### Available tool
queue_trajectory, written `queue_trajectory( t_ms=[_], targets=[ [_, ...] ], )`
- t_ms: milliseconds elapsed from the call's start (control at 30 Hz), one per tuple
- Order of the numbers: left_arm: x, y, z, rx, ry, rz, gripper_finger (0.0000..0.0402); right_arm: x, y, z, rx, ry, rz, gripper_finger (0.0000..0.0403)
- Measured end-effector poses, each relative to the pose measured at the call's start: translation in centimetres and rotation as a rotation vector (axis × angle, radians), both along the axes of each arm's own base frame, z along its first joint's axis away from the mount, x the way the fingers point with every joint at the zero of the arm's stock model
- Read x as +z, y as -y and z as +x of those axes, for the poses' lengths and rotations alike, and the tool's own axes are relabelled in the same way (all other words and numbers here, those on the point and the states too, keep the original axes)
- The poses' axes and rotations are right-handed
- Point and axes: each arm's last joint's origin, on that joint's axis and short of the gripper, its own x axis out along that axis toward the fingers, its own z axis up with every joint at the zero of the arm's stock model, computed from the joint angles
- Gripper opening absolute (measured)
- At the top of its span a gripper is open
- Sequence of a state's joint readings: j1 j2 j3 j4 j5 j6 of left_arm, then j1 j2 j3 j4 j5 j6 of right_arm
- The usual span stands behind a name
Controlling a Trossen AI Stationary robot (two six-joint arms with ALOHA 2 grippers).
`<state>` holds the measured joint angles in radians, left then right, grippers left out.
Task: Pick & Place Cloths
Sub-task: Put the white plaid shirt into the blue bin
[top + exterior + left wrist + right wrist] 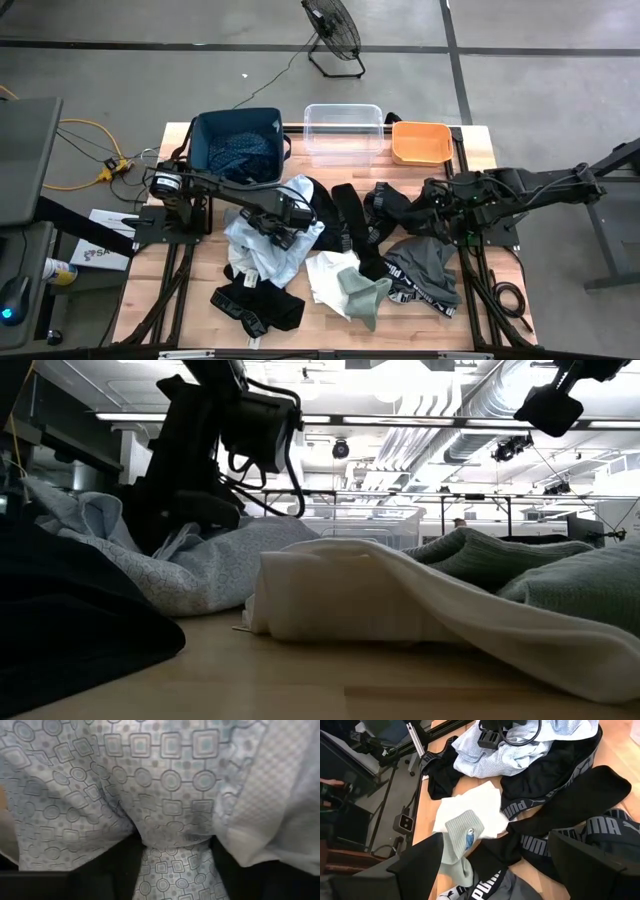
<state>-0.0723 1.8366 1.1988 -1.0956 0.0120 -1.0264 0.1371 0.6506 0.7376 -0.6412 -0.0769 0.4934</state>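
Observation:
Several cloths lie spread over the wooden table (180,290). They include a pale blue patterned cloth (262,245), a white one (328,272), a grey-green sock (365,295), black pieces (255,305) and grey shorts (425,265). My left gripper (283,232) points down into the pale blue cloth (165,780) and is closing on a gathered ridge of it. My right gripper (432,212) hangs open above the black cloths at the right. Its fingers (420,865) hold nothing. My left gripper is closing on a bunched-up fold (172,845) of the pale blue cloth between its two fingers, coming from above and pointing down. The fabric narrows to a waist between the dark fingers (102,870). The rest of the cloth lies slack on the table around them.
A navy fabric bin (238,145) with patterned cloth inside stands at the far left. A clear tub (344,130) and an orange tub (420,142) stand to its right along the far edge. A fan (335,35) stands on the floor beyond. Bare wood shows near the front edge.

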Motion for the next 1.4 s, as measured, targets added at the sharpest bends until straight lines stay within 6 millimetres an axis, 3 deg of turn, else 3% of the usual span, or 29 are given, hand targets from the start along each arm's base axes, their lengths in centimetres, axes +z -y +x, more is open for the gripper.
queue_trajectory(
  t_ms=[267, 333, 600, 1100, 1233, 1400],
  targets=[
    [0.0, 0.0, 0.0, -0.037, 0.003, -0.001, 0.0036, 0.0, 0.1, 0.0, -0.027, 0.001, -0.008, 0.035],
    [-0.1, 0.0, 0.0, -0.05, 0.003, -0.008, 0.0016, 0.0, 0.1, 0.0, -0.033, 0.001, -0.012, 0.035],
    [1.0, 0.2, 0.4, -0.091, 0.019, -0.077, 0.0008, 0.0, 0.1, 0.0, -0.041, 0.003, -0.017, 0.035],
    [11.3, 0.2, 2.4, -0.159, 0.166, -0.018, 0.0008, 0.0, 0.1, 0.0, -0.038, 0.004, -0.022, 0.035],
    [11.8, 0.1, 2.6, -0.159, 0.181, -0.006, 0.0008, 0.0, 0.1, 0.0, -0.035, 0.004, -0.026, 0.035],
    [10.9, 0.2, 2.6, -0.158, 0.154, -0.025, 0.0008, 0.0, 0.1, 0.0, -0.032, 0.005, -0.033, 0.035]
  ],
)
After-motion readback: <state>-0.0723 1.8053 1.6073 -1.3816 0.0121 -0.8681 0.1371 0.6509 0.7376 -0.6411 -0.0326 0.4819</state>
